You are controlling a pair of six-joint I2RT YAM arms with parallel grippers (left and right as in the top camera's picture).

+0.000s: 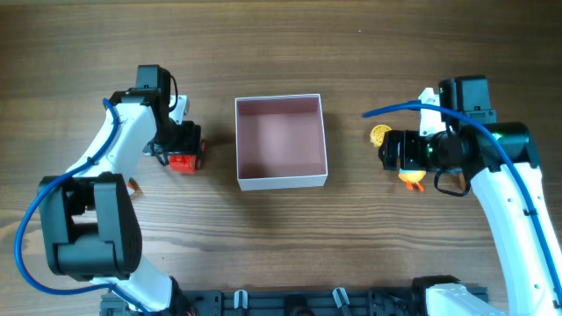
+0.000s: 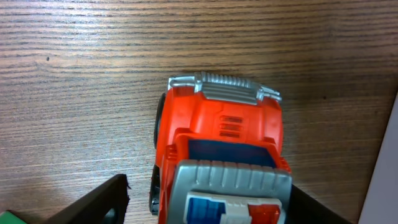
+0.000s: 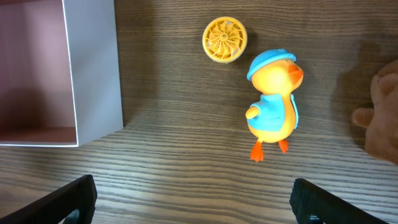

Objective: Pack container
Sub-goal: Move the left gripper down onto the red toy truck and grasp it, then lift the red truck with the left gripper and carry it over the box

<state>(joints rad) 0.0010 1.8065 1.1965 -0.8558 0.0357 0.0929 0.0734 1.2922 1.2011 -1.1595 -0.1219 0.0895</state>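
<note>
Container (image 1: 281, 183) stands empty in the middle of the table, so nothing is packed yet. Left gripper (image 2: 208, 202), jaws apart, straddles a red truck (image 2: 221, 127). Right gripper (image 3: 193, 199), jaws wide apart, hangs over a duck (image 3: 273, 106). Both toys lie outside it.

I'm watching the left arm (image 1: 107, 147) arching away from its base at the near edge and bending inward at the wrist. The left end effector (image 2: 208, 190) is pointing straight down, and its two dark fingers (image 2: 106, 202) are standing apart. The right arm (image 1: 511, 211) is mirroring that pose, with its elbow out and its wrist turning inward. The right end effector (image 3: 193, 199) is also facing down, with its fingers (image 3: 68, 196) gaping wide at the lower corners of its wrist view.
</note>
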